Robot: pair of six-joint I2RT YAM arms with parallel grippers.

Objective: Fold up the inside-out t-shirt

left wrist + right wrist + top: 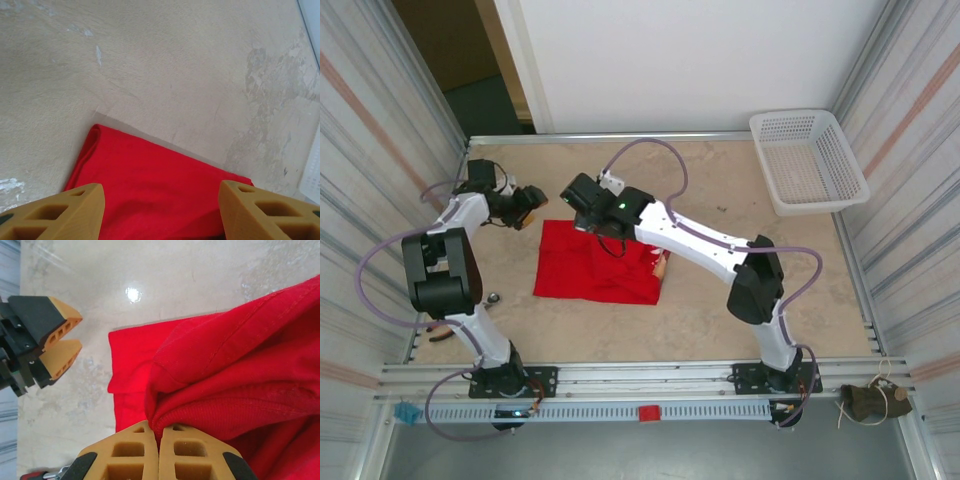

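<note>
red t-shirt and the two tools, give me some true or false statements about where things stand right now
1. The right tool is shut on a bunched fold of the t-shirt. True.
2. The left tool is clamped on the shirt's edge. False: it is open and holds nothing.
3. The white basket stands at the far right corner of the table. True.
4. The t-shirt lies inside the basket. False: it lies on the table, apart from the basket.

No text, label, brand, number or sign could be read. A small patch of the printed graphic (661,266) showed at the right edge of the inside-out t-shirt (585,262), too small to make out.
</note>
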